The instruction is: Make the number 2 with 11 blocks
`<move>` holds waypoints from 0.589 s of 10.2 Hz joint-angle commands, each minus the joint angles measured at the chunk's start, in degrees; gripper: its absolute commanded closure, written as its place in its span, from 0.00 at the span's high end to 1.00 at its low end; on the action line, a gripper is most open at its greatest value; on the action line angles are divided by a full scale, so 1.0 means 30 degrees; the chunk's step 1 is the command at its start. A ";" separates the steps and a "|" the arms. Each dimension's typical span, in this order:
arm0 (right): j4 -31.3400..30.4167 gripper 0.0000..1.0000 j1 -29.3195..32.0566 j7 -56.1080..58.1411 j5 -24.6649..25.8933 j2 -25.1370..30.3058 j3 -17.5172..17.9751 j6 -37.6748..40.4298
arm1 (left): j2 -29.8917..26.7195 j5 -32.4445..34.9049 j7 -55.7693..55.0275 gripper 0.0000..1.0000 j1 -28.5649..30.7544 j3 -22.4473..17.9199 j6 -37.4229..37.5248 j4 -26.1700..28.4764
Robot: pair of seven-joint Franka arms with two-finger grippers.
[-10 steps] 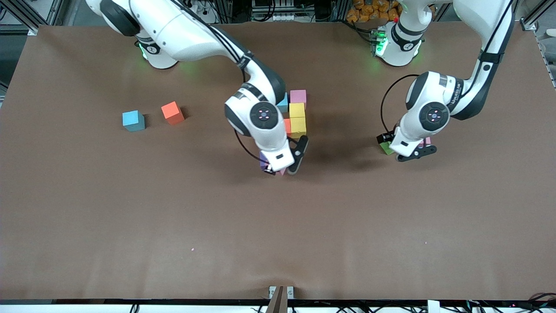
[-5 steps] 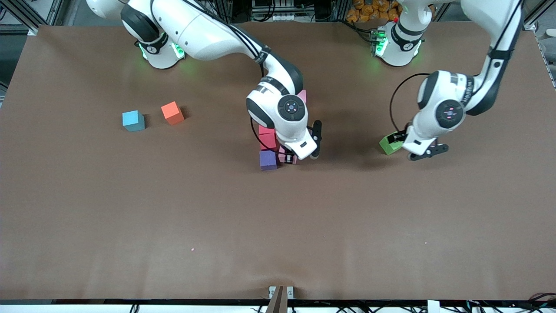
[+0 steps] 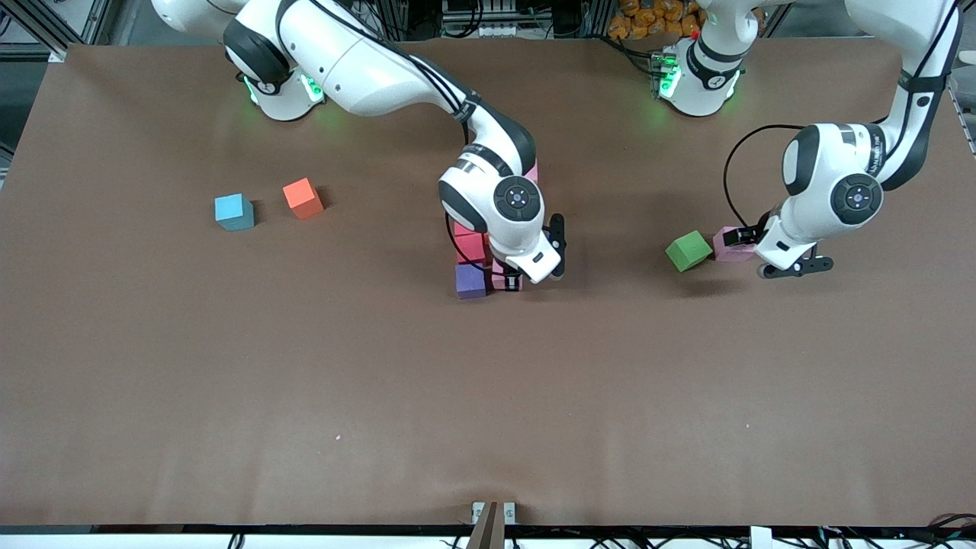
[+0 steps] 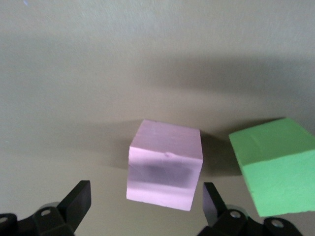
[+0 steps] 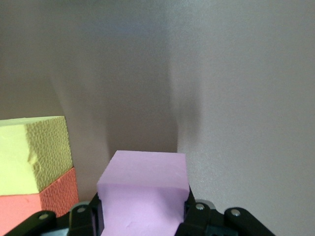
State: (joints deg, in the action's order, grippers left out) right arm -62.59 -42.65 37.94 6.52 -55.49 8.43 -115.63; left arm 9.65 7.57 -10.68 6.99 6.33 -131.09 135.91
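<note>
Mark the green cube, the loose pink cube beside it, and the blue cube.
green cube (image 3: pixel 688 251), front view, middle of its top face.
pink cube (image 4: pixel 165 164), left wrist view, centre of its visible faces, between the open left fingers.
blue cube (image 3: pixel 233 210), front view, its top face.

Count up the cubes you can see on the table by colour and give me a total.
pink cubes: 3
red cubes: 2
purple cube: 1
yellow cube: 1
blue cube: 1
orange cube: 1
green cube: 1
Total: 10 in view; the right arm may hide others.
</note>
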 commanded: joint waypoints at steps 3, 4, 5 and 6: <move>0.0882 0.53 -0.0579 0.0888 0.0402 -0.0694 -0.0760 0.0342 | 0.0561 -0.0236 0.2680 1.00 -0.0073 -0.1524 -0.0951 0.0428; 0.0882 0.53 -0.0579 0.0946 0.0432 -0.0810 -0.0760 0.0342 | 0.0620 -0.0324 0.2622 1.00 -0.0073 -0.1496 -0.0951 0.0341; 0.0882 0.53 -0.0579 0.1150 0.0461 -0.0840 -0.0760 0.0313 | 0.0592 -0.0557 0.2447 1.00 -0.0102 -0.1466 -0.0951 0.0282; 0.0853 0.53 -0.0579 0.1181 0.0491 -0.0841 -0.0760 0.0312 | 0.0563 -0.0878 0.2446 1.00 -0.0218 -0.1466 -0.0835 0.0223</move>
State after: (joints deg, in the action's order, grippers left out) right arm -62.48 -43.73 40.55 6.91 -56.51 6.64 -115.59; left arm 11.30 7.02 -3.65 6.90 1.94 -133.14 136.79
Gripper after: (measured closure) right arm 0.410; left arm 0.000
